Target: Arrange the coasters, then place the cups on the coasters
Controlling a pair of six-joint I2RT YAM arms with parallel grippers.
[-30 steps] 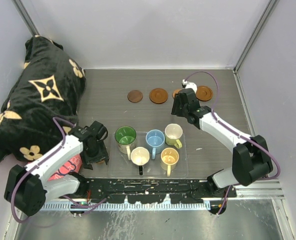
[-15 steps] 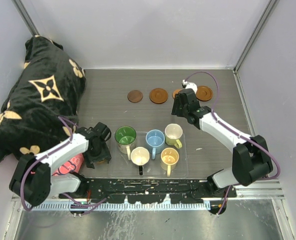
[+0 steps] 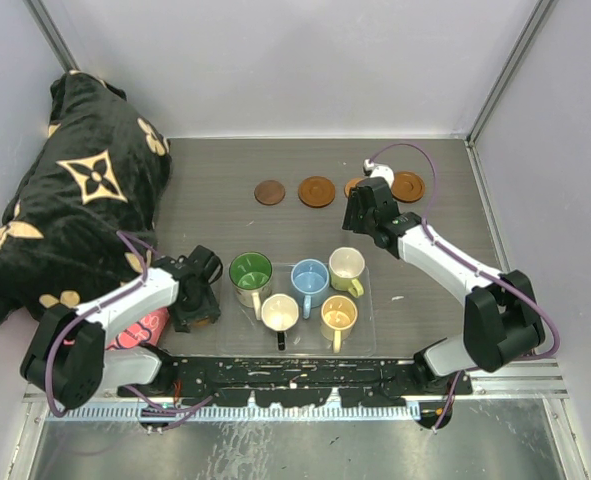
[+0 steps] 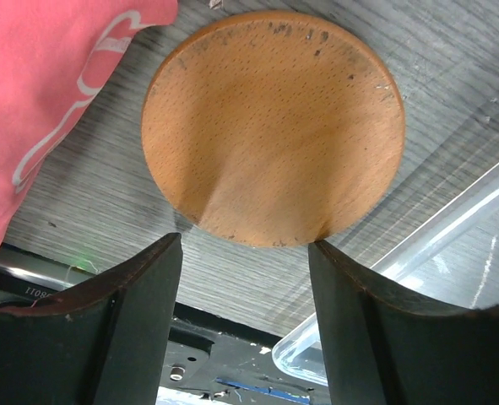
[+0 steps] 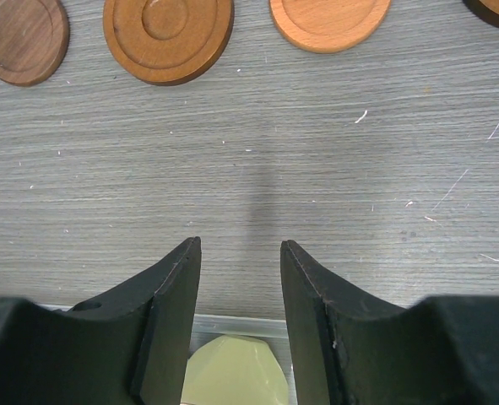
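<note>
Worktop: a grey wood-grain worktop (image 3: 215, 170), finely scratched and flecked with white specks (the grain runs side to side in the right wrist view).
Room: pale flat walls (image 3: 295, 60) close the far side and both flanks, with slanting metal posts (image 3: 500, 75) at the corners.
Near edge: a ribbed metal rail (image 3: 305, 408) runs below the arm bases.
Left flank: a black cloth bundle (image 3: 75, 190) with tan flower prints is heaped against the wall. A pink cloth (image 4: 38, 110) with white lines lies under the left arm.
Coaster row: four lie flat and apart along the far part of the worktop. They are the dark brown coaster (image 3: 269, 192), the ringed coaster (image 3: 316, 191), the light orange coaster (image 5: 329, 21) (partly hidden by the right arm from above) and the rightmost coaster (image 3: 408, 186).
Fifth coaster: a plain orange-brown disc (image 4: 273, 126) lying flat between the pink cloth and the tray's corner.
Tray: a clear plastic tray (image 3: 367, 325) at the middle front holds all five cups.
Cups: the green-inside cup (image 3: 250, 272), light blue cup (image 3: 310, 277) and cream cup (image 3: 346, 265) stand behind. The black-handled white cup (image 3: 279, 313) and yellow cup (image 3: 339, 315) stand in front.
Left fingers (image 4: 131, 304): spread, with one tip at each side of the fifth coaster's near rim. Contact cannot be told.
Right fingers (image 5: 160, 295): spread and holding nothing, with bare worktop between them, above the strip between the coaster row and the tray.
</note>
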